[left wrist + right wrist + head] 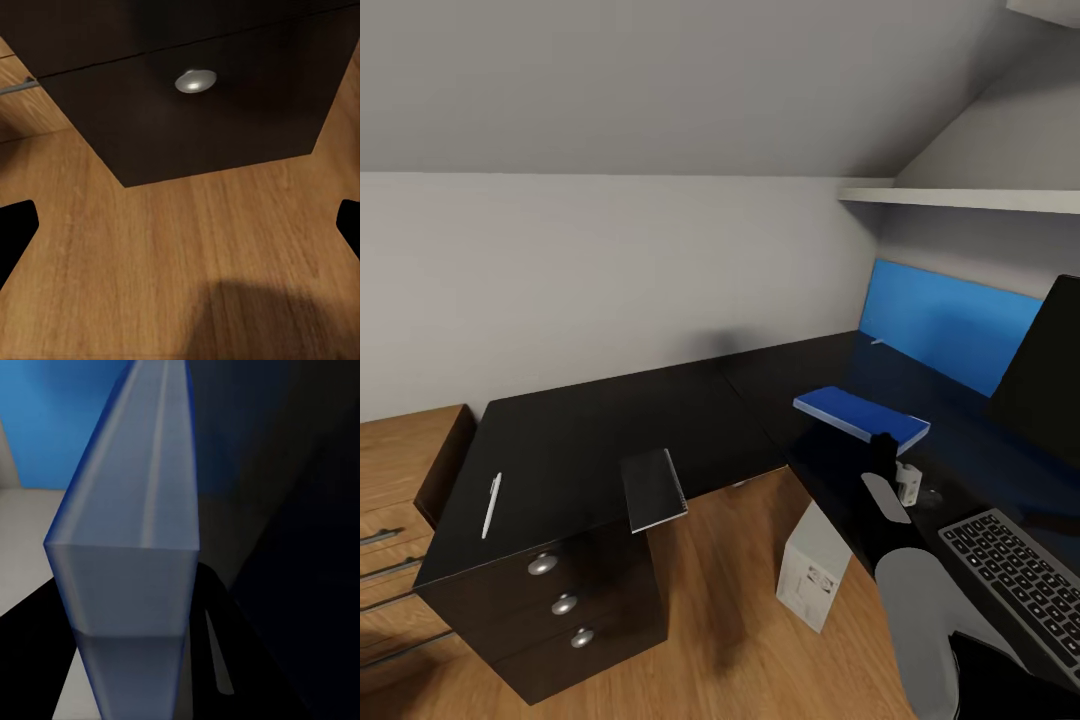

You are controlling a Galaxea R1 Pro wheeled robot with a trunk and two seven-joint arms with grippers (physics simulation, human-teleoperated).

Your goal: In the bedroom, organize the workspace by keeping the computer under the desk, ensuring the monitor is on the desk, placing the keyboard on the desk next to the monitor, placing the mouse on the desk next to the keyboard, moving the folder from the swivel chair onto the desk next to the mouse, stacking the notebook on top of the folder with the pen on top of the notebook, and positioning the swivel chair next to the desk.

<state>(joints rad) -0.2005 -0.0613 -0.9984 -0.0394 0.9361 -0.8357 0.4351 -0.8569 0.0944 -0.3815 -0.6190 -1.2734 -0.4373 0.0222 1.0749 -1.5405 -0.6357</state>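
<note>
Right gripper point(893, 470) clamping on blue folder point(860, 414), holding it over the black desk point(610, 420) beside keyboard point(1015, 580). Left gripper point(180, 232) jaws standing apart above floor point(187, 247). Pen point(491, 505) and notebook point(653, 489) lying on desk's left wing.

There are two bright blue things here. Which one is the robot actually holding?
The flat blue folder, lifted above the desk in the right gripper. The other is a blue panel standing upright against the wall.

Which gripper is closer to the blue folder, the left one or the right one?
The right. The right gripper is closed on the folder at its near edge, above the desk. The left gripper hangs low over the floor, facing a drawer knob.
</note>
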